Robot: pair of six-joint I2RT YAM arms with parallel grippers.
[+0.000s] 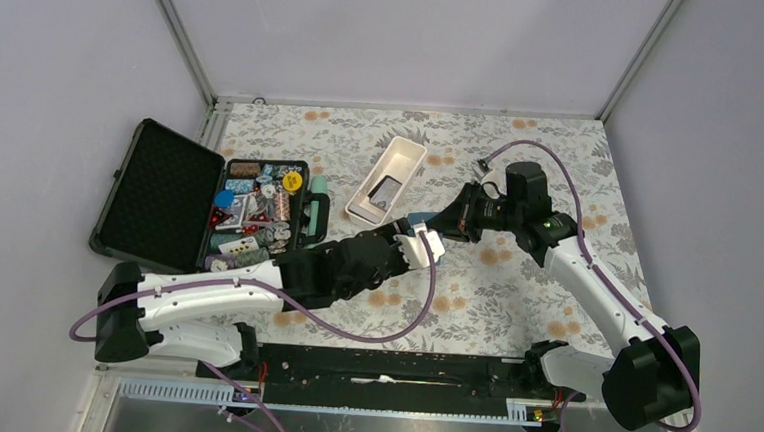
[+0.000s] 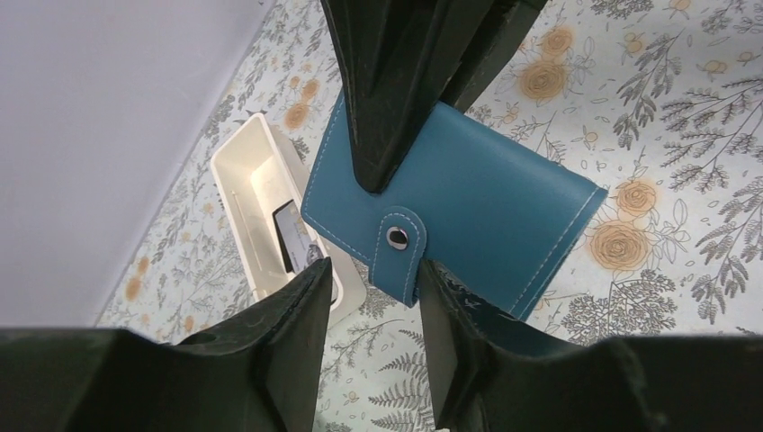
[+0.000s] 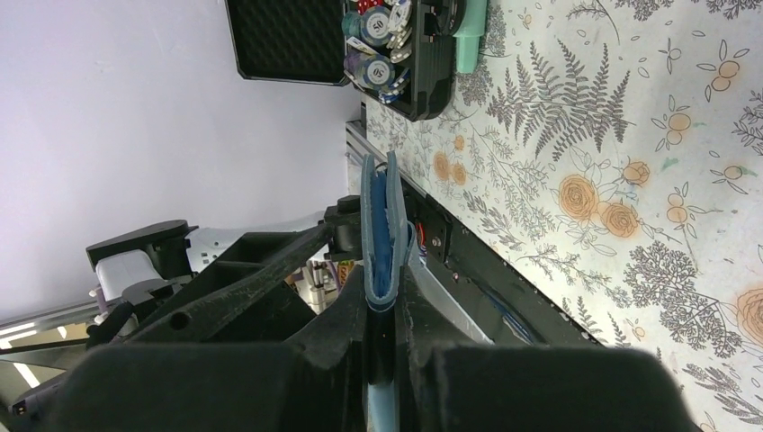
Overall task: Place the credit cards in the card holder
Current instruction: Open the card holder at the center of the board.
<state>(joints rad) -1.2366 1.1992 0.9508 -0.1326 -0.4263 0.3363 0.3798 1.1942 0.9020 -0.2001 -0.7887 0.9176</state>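
Black hard-plastic fingers (image 3: 344, 322) of the right gripper (image 3: 382, 301) pinch tight on the card holder (image 2: 486, 198), held edge-up off the worktop (image 1: 514, 284) near its middle. Left gripper (image 2: 373, 268) stands about half open, one finger each side of the snap tab (image 2: 397, 259). It isn't clamped; can't tell if it touches.

Holder: teal, smooth leather-look, pale stitching, rounded tab, metal stud (image 2: 394, 236), snapped closed.

Step in hand, my read: unsnapping the holder so cards can go in. Next move calls for a pinch on the tab and a pull off the stud while the right grip holds firm.

Two overlapping credit cards (image 2: 292, 236), one black and one silver-grey, lie in the white tray (image 2: 241, 171) toward the worktop's far edge; golden card not visible. Worktop cover is matte and floral.
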